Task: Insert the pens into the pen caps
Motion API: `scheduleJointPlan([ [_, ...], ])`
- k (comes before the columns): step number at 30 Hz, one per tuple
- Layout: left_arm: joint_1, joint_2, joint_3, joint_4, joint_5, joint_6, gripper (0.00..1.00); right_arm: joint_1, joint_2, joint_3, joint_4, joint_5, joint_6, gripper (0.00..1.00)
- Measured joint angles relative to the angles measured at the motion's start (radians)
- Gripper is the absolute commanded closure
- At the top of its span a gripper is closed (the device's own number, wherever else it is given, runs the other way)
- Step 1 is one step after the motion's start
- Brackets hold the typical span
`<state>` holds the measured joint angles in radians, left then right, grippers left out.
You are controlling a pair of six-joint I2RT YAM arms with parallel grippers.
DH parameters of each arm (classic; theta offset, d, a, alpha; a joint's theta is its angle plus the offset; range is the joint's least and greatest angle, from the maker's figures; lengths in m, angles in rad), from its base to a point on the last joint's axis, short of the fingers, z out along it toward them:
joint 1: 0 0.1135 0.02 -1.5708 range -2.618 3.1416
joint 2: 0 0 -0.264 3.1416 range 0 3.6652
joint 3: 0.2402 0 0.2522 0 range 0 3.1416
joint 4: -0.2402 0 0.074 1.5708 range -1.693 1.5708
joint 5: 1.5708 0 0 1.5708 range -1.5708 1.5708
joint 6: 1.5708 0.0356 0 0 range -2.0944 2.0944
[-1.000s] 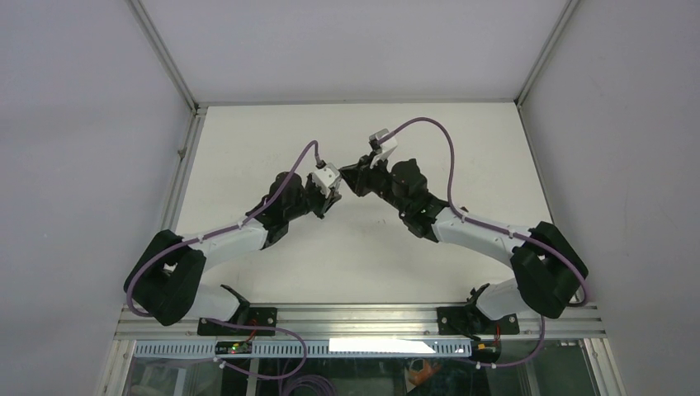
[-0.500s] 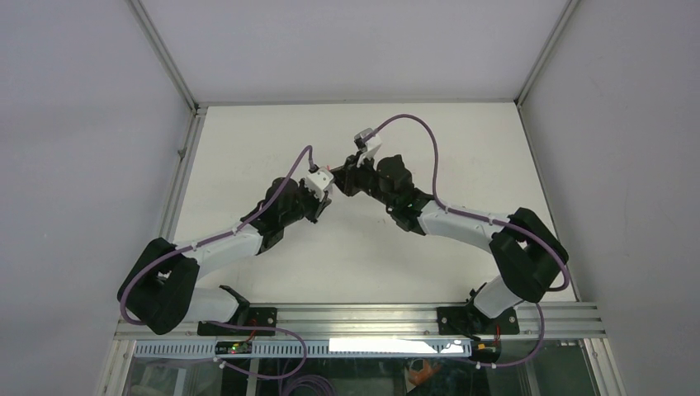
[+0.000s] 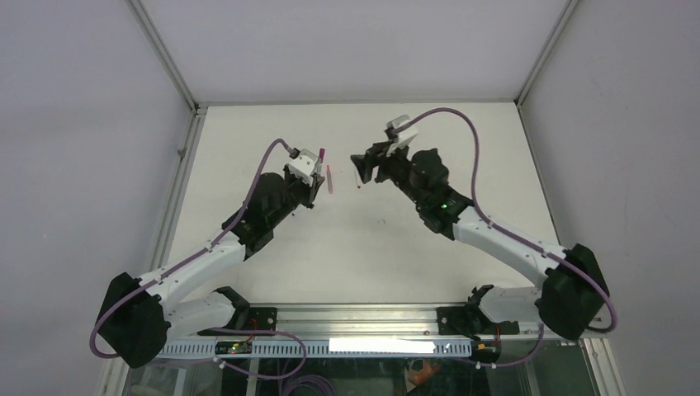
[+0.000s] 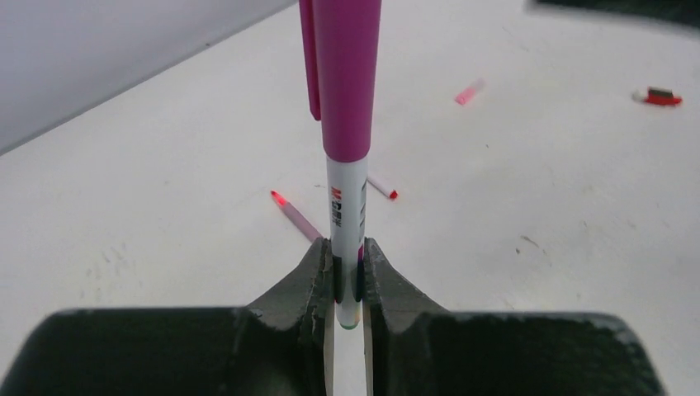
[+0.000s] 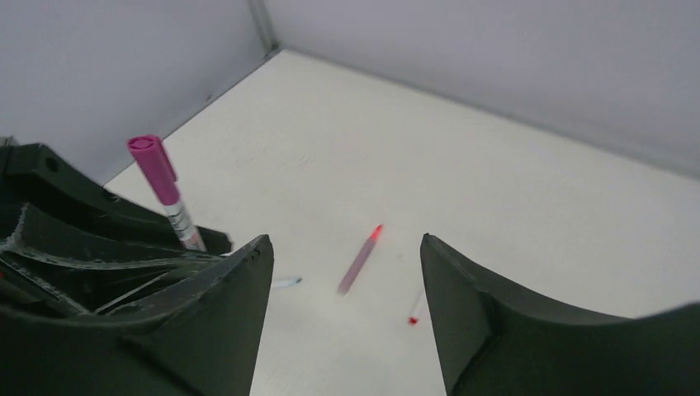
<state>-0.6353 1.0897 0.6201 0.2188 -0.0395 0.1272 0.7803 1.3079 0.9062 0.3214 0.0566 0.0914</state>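
My left gripper (image 4: 347,252) is shut on the lower end of a white-barrelled pen (image 4: 347,206) that wears a magenta cap (image 4: 347,74). The right wrist view shows that same capped pen (image 5: 163,183) standing up from the left fingers. My right gripper (image 5: 347,243) is open with nothing between its fingers, just right of the left gripper (image 3: 318,175) in the top view. On the table under them lie a pinkish pen (image 5: 359,262), a white pen with a red tip (image 5: 415,312) and a blue-tipped pen (image 5: 285,282). Farther off lie a pale pink cap (image 4: 469,91) and a red cap (image 4: 658,96).
The white table (image 3: 429,239) is closed in by grey walls, with a metal rail (image 3: 183,173) along its left edge. The loose pens lie around the middle, between the two grippers (image 3: 363,165).
The grippers were together a second ago. The right gripper has opened and drawn back to the right. The left arm has risen with the capped pen.
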Motion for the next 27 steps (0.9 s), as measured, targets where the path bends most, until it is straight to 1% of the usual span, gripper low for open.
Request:
scheduleJointPlan([
  [1,0.000,-0.006,0.009,-0.013,-0.015,-0.013,1.00,-0.006,-0.019,-0.006,0.003,0.010,-0.008,0.31],
  [4,0.000,-0.006,0.072,-0.124,-0.100,-0.078,1.00,-0.048,-0.174,-0.068,0.042,0.087,-0.051,0.30],
  [7,0.023,0.051,0.185,-0.315,-0.152,-0.145,1.00,-0.047,-0.313,-0.143,0.078,0.111,-0.063,0.30],
  [10,0.079,0.143,0.297,-0.457,-0.127,-0.196,1.00,-0.045,-0.382,-0.204,0.092,0.117,-0.059,0.30],
  [12,0.122,0.227,0.386,-0.555,-0.060,-0.227,1.00,-0.045,-0.402,-0.245,0.084,0.121,-0.052,0.29],
  [14,0.132,0.293,0.443,-0.606,0.012,-0.245,1.00,-0.045,-0.412,-0.272,0.057,0.127,-0.044,0.30],
  [16,0.102,0.358,0.478,-0.640,0.076,-0.254,1.00,-0.045,-0.425,-0.286,0.023,0.142,-0.041,0.29],
  [19,-0.009,0.455,0.521,-0.687,0.129,-0.269,1.00,-0.045,-0.459,-0.301,0.003,0.170,-0.042,0.28],
  [23,-0.162,0.612,0.601,-0.732,0.154,-0.304,1.00,-0.045,-0.507,-0.308,0.001,0.218,-0.042,0.28],
  [24,-0.185,0.643,0.609,-0.737,0.154,-0.315,1.00,-0.045,-0.514,-0.308,0.001,0.227,-0.042,0.28],
  [27,-0.203,0.698,0.612,-0.766,0.149,-0.350,1.00,-0.045,-0.518,-0.309,0.001,0.241,-0.042,0.27],
])
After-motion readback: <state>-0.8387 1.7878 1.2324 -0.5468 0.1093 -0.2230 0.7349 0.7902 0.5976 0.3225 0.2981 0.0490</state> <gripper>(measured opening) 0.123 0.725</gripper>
